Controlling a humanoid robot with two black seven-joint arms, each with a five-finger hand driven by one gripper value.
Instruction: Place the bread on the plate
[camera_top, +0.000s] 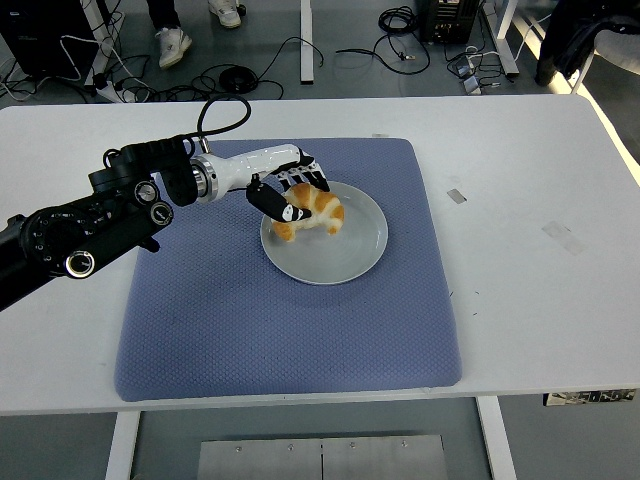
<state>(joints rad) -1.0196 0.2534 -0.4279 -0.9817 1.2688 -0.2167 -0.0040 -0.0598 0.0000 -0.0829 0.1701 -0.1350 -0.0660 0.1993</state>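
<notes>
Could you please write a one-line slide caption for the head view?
Left hand holds the bread over the plate on the blue mat.

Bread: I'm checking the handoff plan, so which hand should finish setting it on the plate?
Left. The left hand already grips the bread over the plate on the blue mat. The right arm is out of view.

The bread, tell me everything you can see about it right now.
The bread is a golden-brown croissant with paler, cream-coloured patches, curved and flaky-looking. It sits over the upper-left part of the round, pale plate, which lies on a blue mat. The left robot hand is wrapped around its left end, black fingers curled over and under it. Whether it already rests on the plate cannot be told.
</notes>
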